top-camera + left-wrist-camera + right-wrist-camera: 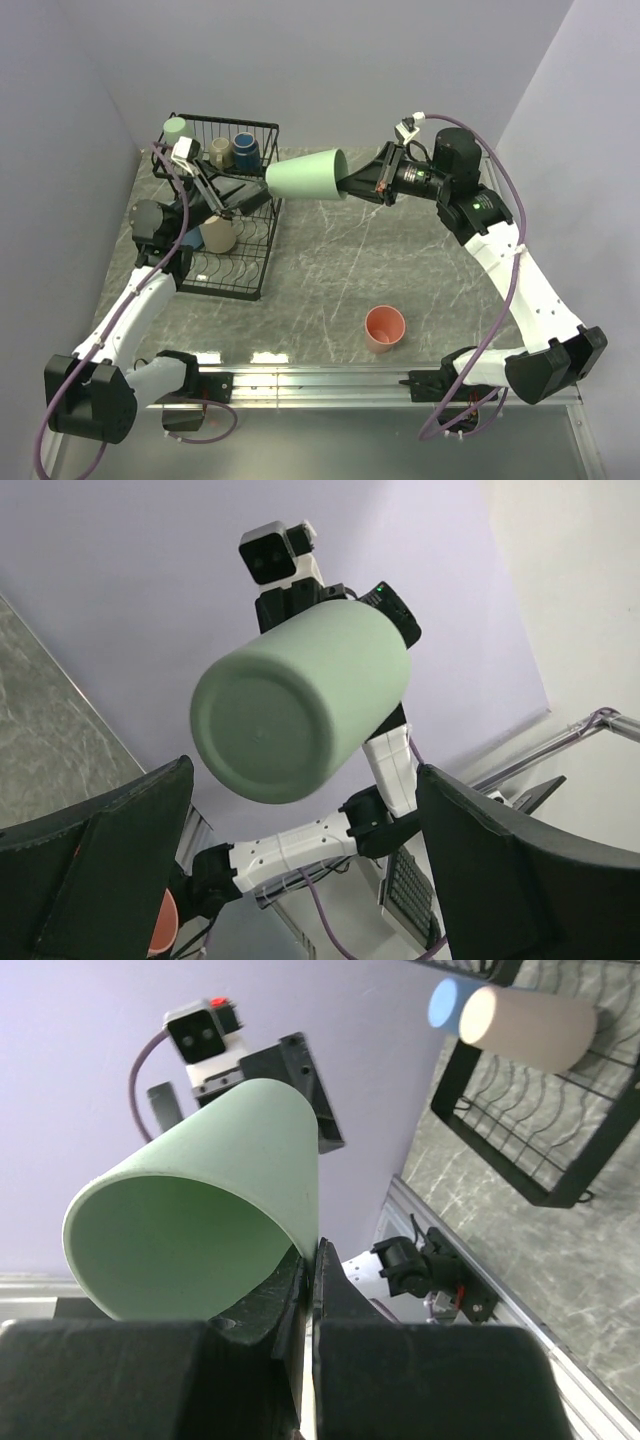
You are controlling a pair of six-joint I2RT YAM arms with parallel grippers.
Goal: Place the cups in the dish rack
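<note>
The pale green cup I am carrying hangs in the air on its side over the far part of the table, at about 11 o'clock from the table's middle in the top view. Its closed base points to 9 o'clock and its open mouth to 3 o'clock. My right gripper is clamped on the cup's rim at the mouth end, one finger inside the wall and one outside, as my right wrist view shows.

My left gripper lies just beside the base, at its 7 o'clock, with the jaws spread wide and nothing in them. From my left wrist the round base sits above the gap between my two fingers, clear of both.

Under my left gripper, at the table's 10 o'clock, stands the dish rack. Its far basket tier holds a second pale green cup at the 9 o'clock corner, then a small beige mug and a small dark-blue cup side by side. In the nearer slotted tier a beige tumbler stands upside down with a light blue tumbler next to it.

The salmon cup stands upright, mouth up, alone on the table at about 5 o'clock, well apart from the rack.
</note>
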